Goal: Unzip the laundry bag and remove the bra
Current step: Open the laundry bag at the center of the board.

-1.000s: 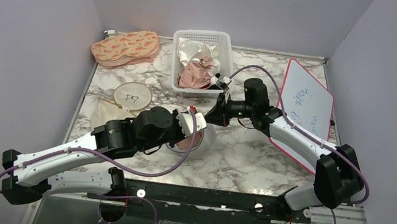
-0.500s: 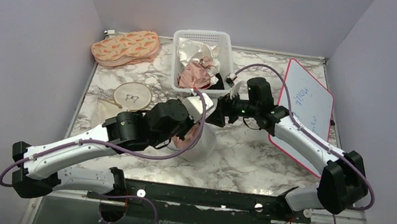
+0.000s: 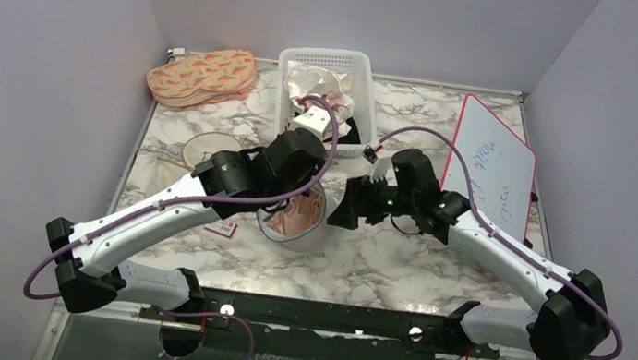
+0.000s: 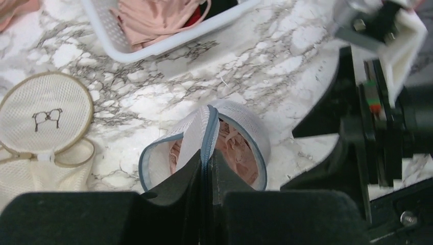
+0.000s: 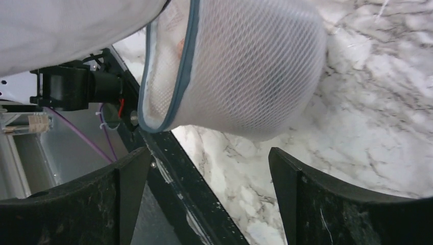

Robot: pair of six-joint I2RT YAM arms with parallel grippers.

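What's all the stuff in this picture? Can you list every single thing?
laundry bag: one, white mesh with a blue-grey rim, middle of the table
bra: one, pink, inside the laundry bag
basket: one, white, at the back
cream cloth: one, in the basket
peach-pink cloth: one, in the basket
patterned pouches: stacked, count unclear, peach, back left
round pouch: one, cream mesh, left of the bag
whiteboard: one, red-edged, right side
table: one, marbled
left arm: white and black, jaws shut on the bag's rim
right arm: white and black, jaws open beside the bag
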